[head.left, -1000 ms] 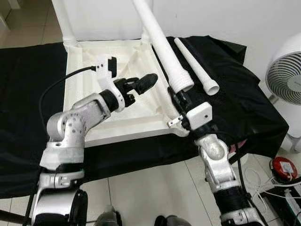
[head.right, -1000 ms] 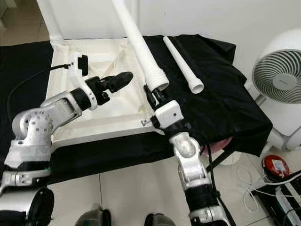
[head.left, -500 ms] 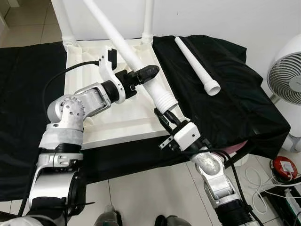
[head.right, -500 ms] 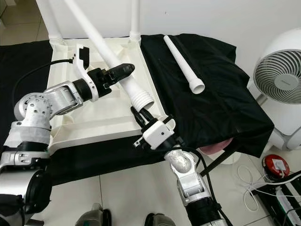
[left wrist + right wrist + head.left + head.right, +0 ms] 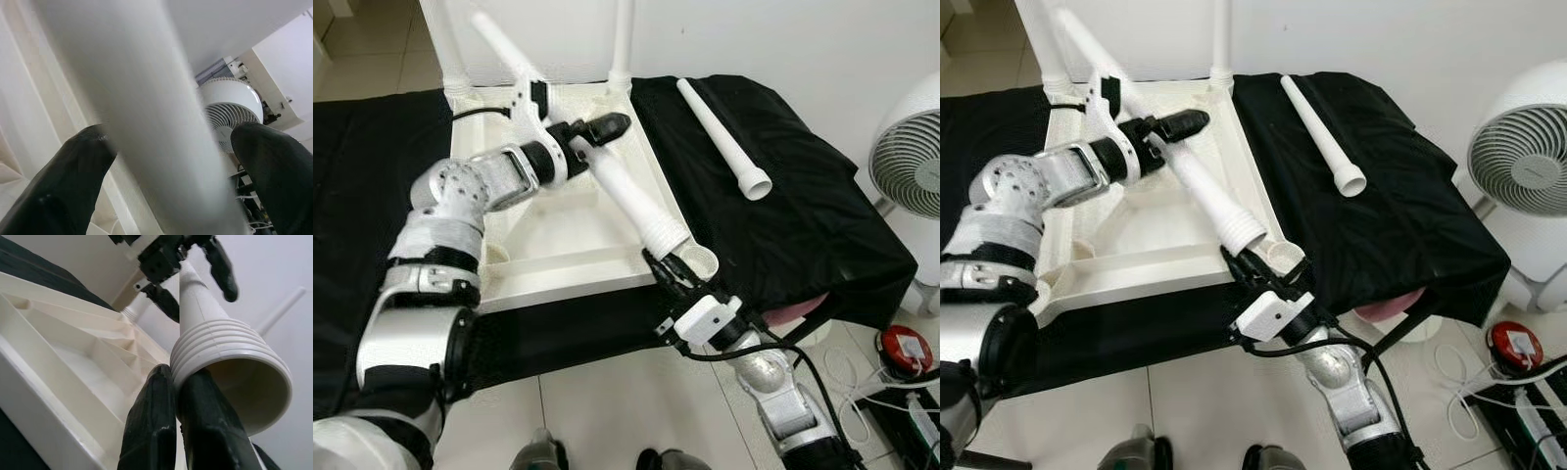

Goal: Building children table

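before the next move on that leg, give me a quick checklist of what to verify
1. Right gripper on the ribbed wide end of the held leg: ok, fingers pinch its rim in the right wrist view.
2. Left gripper steadying the leg mid-shaft: not ok, it is open with a finger on each side of it in the left wrist view.
3. Open corner socket of the upturned tabletop free to take a leg: ok, it sits right beside the leg's wide end.
4. Leg lined up with the socket: not ok, it lies slanted across the tabletop.
5. Spare leg out of the way: ok, lying on the black cloth.
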Motion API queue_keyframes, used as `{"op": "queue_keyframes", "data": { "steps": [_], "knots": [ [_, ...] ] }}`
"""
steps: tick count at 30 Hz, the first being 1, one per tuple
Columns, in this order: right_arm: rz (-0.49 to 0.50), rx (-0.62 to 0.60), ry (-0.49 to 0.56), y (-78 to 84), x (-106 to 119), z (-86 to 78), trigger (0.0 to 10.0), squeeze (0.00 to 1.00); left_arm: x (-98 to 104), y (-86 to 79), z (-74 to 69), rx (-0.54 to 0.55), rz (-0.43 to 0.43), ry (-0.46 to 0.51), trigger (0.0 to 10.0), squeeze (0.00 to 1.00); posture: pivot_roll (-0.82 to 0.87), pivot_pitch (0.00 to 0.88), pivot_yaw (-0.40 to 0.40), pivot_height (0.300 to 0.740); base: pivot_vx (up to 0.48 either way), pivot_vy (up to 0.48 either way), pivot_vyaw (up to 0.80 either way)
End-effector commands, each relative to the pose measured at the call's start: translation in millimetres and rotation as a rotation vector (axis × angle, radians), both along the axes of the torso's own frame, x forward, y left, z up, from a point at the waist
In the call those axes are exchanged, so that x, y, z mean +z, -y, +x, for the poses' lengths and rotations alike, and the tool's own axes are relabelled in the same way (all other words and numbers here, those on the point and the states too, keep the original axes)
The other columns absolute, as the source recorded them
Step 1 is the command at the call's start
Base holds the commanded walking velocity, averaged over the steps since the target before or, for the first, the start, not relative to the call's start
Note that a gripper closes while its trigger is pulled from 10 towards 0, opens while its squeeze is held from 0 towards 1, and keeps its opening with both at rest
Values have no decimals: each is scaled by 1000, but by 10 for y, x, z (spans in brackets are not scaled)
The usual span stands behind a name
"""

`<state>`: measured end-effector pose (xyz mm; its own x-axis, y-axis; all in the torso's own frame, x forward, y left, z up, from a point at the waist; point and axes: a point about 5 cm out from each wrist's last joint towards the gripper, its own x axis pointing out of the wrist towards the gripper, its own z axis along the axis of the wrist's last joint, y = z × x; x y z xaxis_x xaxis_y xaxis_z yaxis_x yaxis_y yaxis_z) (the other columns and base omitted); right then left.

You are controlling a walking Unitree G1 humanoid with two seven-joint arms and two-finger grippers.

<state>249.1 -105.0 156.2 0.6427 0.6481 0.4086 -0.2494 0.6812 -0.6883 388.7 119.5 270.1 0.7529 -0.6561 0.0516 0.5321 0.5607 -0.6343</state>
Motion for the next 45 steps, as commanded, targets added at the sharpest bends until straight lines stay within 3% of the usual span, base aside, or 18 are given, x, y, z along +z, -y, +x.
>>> {"op": "queue_keyframes", "data": {
  "steps": [1,2,3,4,5,6,10,11,26,27,32,37,38,39,40,42,43,45],
  "knots": [
    [1,-14,44,19,21,-32,10000,0,136,63,-87,-285,-129,200,10000,0,-22,59,7,740,0,0,0],
    [-6,-17,46,20,11,-31,10000,0,137,56,-81,-281,-129,200,8824,0,-23,59,8,740,0,0,0],
    [-6,-17,46,20,11,-31,10000,0,137,56,-81,-281,-129,200,8824,0,-23,59,8,740,0,0,0],
    [-12,-19,49,20,2,-34,10000,0,137,52,-75,-279,-131,199,7647,0,-24,58,9,740,0,0,0],
    [-14,-17,47,17,-6,-35,10000,0,137,52,-72,-279,-135,196,3961,0,-22,57,9,740,0,0,0],
    [-16,-14,47,13,-11,-37,10000,0,127,60,-78,-287,-130,196,2353,0,-23,56,11,740,0,0,0],
    [-22,-14,53,4,-23,-40,10000,0,114,76,-76,-306,-125,194,1765,0,-23,58,11,740,0,0,0],
    [-26,-13,57,0,-25,-41,10000,0,111,87,-78,-314,-125,193,0,0,-21,60,10,740,0,0,0],
    [-50,0,43,2,-80,-31,10000,0,176,99,-81,-346,-196,197,0,0,-15,80,5,740,0,0,0],
    [-23,-4,45,10,-64,-33,10000,1000,204,86,-72,-334,-226,186,0,0,-14,86,5,740,0,0,0],
    [70,-45,64,52,-49,-61,10000,1000,257,28,-43,-295,-262,177,0,0,-8,91,5,740,0,0,0],
    [100,-84,83,77,-83,-121,10000,1000,280,-49,6,-236,-270,162,0,0,-7,94,9,740,0,0,0],
    [102,-90,72,79,-118,-140,10000,0,298,-76,21,-219,-285,157,0,0,-8,94,11,740,0,0,0],
    [102,-90,72,79,-118,-140,10000,0,298,-76,21,-219,-285,157,0,0,-8,94,11,740,0,0,0],
    [94,-93,68,79,-158,-165,10000,0,312,-97,40,-199,-299,143,3804,0,-8,94,11,740,0,0,0],
    [88,-93,64,78,-183,-181,10000,0,321,-107,49,-189,-309,134,3804,0,-8,94,11,740,0,0,0],
    [82,-92,52,76,-215,-199,10000,0,332,-125,68,-168,-320,124,10000,0,-7,96,12,740,0,0,0],
    [79,-93,39,81,-244,-218,10000,0,337,-146,85,-147,-324,115,10000,0,-8,97,14,740,0,0,0]
  ]
}}
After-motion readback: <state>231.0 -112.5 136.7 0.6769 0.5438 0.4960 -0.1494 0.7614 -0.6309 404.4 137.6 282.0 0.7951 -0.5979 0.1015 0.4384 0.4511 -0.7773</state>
